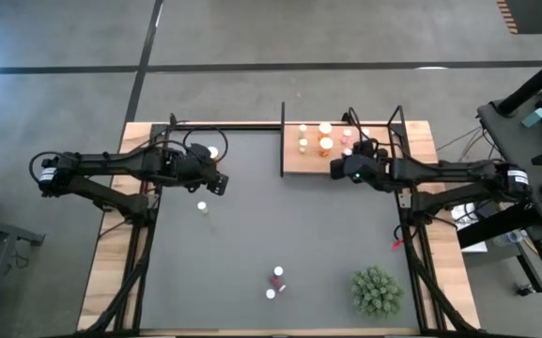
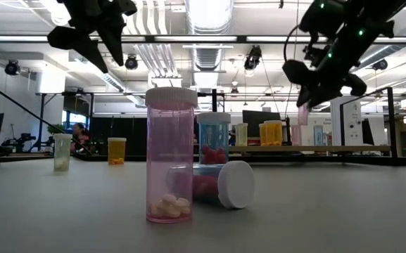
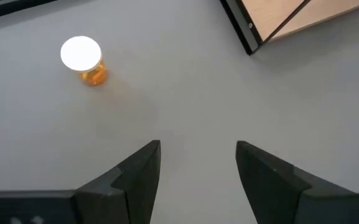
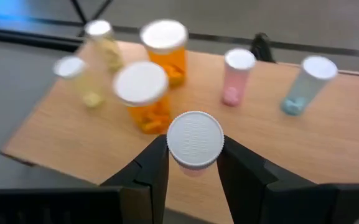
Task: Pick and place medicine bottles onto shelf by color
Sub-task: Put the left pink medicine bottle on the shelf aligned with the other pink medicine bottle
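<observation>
Hovering over the shelf [image 1: 341,150], the right tool [image 4: 191,163] pinched a white-capped bottle [image 4: 195,140] between its fingers — above the orange, pink and pale bottles already standing on the board. The left tool [image 3: 198,168] hung spread and empty over the grey worktop [image 1: 289,235], near an orange bottle [image 3: 83,60].

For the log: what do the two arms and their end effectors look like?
Both arms are dark, jointed and slim, with black cables looping along them. The right end effector carries small green indicator lights. The left end effector ends in two flat, tapering black fingers.
</observation>
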